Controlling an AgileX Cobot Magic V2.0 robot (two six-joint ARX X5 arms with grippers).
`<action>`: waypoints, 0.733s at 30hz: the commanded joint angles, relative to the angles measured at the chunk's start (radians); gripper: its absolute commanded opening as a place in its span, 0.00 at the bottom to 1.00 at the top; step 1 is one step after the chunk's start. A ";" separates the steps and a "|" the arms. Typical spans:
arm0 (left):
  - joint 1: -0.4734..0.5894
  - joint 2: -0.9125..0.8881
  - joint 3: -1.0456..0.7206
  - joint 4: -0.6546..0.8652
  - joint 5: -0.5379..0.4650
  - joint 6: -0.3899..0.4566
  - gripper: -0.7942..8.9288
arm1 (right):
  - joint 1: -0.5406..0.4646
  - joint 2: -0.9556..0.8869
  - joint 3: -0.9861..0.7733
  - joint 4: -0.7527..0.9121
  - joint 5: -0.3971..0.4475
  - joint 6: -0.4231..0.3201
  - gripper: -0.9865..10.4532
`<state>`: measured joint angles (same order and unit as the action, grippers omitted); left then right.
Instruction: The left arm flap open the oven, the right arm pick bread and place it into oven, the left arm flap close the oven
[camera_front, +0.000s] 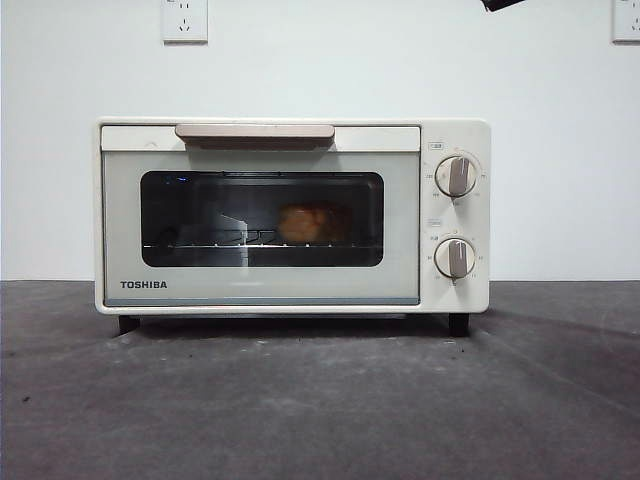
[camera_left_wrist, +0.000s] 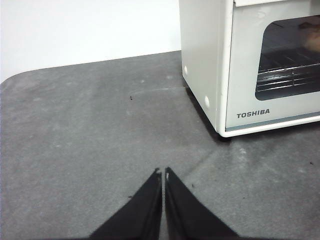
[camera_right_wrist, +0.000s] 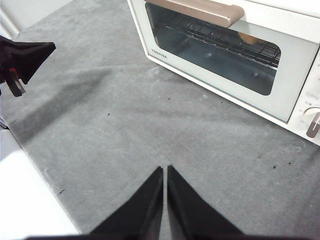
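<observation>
Broadly, we see a white wall (camera_front: 320, 60) behind everything, with two sockets high up, one (camera_front: 185, 20) whole and one (camera_front: 626, 20) cut off by the picture's edge. Below it spreads the grey table (camera_front: 320, 400), its felt-like surface faintly creased and dotted with dark specks. On the table stands the oven (camera_front: 290, 215), its dark glass door shut under the beige handle (camera_front: 255, 132), two knobs (camera_front: 456, 176) stacked on its control panel. Through the glass we make out the bread (camera_front: 303, 223) resting on the wire rack (camera_front: 260, 244), dim and blurred by reflections, so its crust is hard to read. In the left wrist view only a sliver of it shows at the window's edge. The left gripper (camera_left_wrist: 163, 172) hangs over bare table near the oven's front corner, its jaws pressed together on nothing. The right gripper (camera_right_wrist: 165, 169) hangs over the table before the door, jaws likewise together. Nothing stands between either gripper and the oven. A black arm tip (camera_front: 500, 4) shows at the front view's top edge; we cannot tell whose.
</observation>
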<state>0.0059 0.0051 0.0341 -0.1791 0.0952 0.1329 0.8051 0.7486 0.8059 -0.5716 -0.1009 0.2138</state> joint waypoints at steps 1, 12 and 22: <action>0.000 -0.002 -0.019 -0.008 -0.002 0.005 0.10 | 0.011 0.007 0.011 0.010 0.003 0.006 0.09; 0.000 -0.002 -0.019 -0.008 -0.002 0.005 0.10 | -0.031 -0.021 0.011 0.010 0.028 -0.051 0.09; 0.000 -0.002 -0.019 -0.008 -0.002 0.005 0.10 | -0.434 -0.151 -0.016 0.108 0.022 -0.096 0.09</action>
<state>0.0059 0.0051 0.0341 -0.1791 0.0952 0.1329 0.4007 0.5995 0.7914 -0.4728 -0.0807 0.1307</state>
